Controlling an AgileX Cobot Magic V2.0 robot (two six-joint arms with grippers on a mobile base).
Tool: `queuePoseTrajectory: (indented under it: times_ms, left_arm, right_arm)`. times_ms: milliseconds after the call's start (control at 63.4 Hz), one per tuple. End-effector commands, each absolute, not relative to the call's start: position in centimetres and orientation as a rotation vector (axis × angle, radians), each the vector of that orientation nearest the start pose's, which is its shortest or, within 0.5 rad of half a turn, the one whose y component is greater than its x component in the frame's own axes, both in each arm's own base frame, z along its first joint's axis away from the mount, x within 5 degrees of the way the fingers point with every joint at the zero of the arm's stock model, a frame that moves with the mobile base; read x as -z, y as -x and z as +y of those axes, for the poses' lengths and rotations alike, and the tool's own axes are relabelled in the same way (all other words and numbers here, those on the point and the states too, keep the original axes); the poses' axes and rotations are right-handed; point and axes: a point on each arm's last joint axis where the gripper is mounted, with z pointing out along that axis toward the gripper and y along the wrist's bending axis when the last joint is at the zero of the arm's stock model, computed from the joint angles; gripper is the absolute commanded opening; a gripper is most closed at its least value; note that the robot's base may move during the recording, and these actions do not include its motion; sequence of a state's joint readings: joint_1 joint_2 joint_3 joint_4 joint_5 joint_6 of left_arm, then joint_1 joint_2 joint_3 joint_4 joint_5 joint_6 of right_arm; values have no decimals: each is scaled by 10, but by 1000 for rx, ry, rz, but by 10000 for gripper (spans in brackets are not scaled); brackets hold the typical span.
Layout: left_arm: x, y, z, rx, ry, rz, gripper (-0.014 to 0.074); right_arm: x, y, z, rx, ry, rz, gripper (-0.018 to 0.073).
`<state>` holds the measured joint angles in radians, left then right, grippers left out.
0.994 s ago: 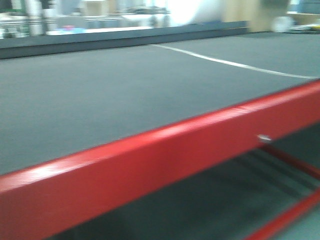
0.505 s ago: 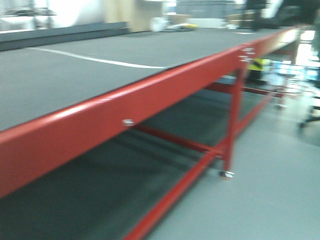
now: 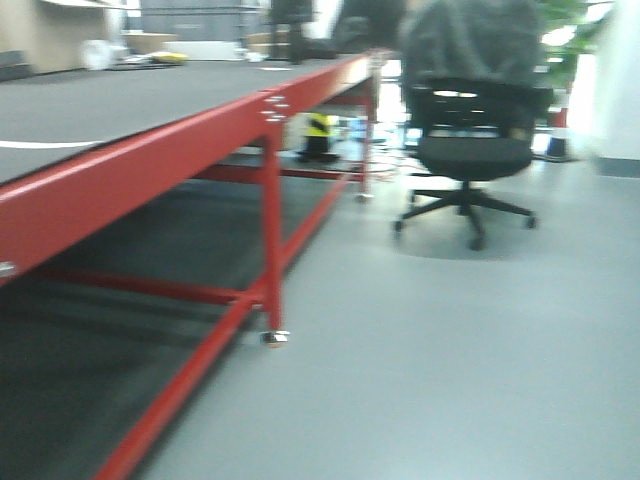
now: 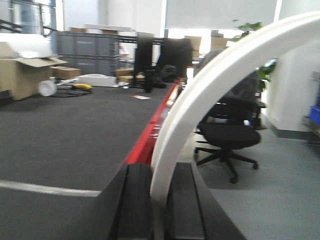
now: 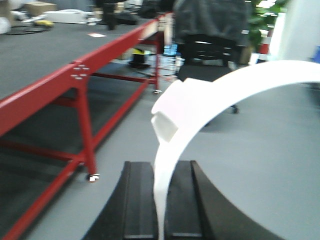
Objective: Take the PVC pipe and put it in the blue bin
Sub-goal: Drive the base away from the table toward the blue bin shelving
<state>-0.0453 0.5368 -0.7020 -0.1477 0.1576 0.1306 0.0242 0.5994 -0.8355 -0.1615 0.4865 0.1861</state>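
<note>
Closest to you, your left pincer [image 4: 159, 172] is pinching the PVC pipe [image 4: 195, 100]. The white strip stands up between its fingers and arcs away to the upper right, above the red edge of the worktop [image 4: 60, 140]. Your right pincer [image 5: 161, 167] is likewise pressed onto white strip, which rises over the floor [image 5: 260, 165] beside the worktop's red frame and carries a small blocky tab low on the curve. Both arcs run off the right edge of their views, so you cannot tell whether this is one strip held twice or two pieces.

Judging from this, the grab is done and you are at the carry. The next move calls for finding the blue bin and bringing the strip over its opening before letting go.

Further out stands a black office chair [image 3: 470, 150]. A blue sliver [image 4: 315, 114] at the far right of the left wrist view may be the bin, but it is cut off. The front view is blurred and shows neither pincer nor pipe.
</note>
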Motion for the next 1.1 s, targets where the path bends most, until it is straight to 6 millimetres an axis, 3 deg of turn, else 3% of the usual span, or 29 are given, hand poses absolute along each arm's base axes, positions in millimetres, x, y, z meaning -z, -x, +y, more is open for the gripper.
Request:
queuePoseTrajectory:
  times_ms: [0, 1089]
  left_arm:
    - [-396, -103, -7, 66, -38, 1450, -111]
    - [-396, -103, -7, 66, -38, 1450, -111]
  right_arm:
    - [-404, -108, -4, 23, -63, 1695, -168]
    - [-404, -108, -4, 23, -63, 1695, -168]
